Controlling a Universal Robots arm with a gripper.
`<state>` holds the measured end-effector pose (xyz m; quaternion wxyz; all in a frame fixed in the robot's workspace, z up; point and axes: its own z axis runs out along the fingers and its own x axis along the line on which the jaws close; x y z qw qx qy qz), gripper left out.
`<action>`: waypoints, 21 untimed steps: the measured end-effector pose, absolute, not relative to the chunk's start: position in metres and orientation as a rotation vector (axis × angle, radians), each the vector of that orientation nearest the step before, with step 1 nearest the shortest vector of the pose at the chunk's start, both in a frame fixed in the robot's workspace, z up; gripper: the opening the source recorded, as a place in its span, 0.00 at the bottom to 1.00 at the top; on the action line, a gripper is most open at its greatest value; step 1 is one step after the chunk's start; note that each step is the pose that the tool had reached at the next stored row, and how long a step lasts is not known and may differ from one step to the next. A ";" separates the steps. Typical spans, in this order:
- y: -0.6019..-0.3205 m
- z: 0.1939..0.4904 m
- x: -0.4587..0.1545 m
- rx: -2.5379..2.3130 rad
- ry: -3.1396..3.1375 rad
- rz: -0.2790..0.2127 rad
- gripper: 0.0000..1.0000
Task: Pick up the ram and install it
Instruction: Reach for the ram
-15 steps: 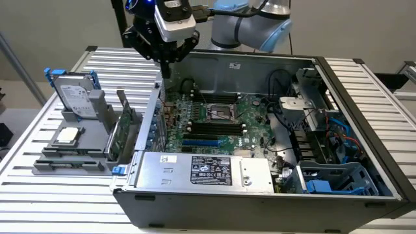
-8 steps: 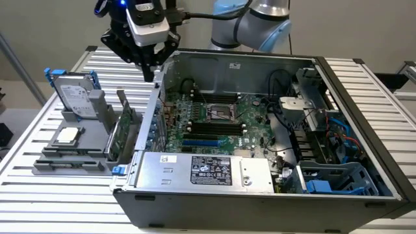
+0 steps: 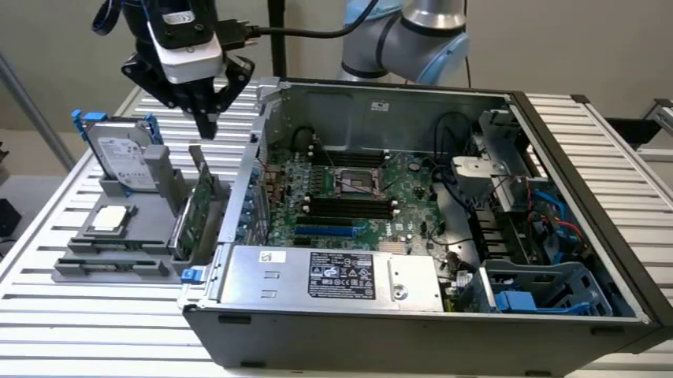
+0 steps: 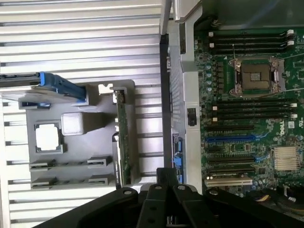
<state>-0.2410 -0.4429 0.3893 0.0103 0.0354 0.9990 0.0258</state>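
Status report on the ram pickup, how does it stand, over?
Gripper hovers over the parts holder, holds nothing. Ram upright in the holder, untouched. Taller green card stands right beside it, close quarters.

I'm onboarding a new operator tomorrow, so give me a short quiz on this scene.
1. True or false: the tool hangs outside the case, above the holder.
2. What lies flat on the holder? A fan; B processor; C screwdriver.
3. Fill in: the memory slots look ____.
Key: 1 true; 2 B; 3 empty.
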 end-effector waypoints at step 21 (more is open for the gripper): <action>-0.466 0.380 -0.336 0.111 3.118 0.080 0.00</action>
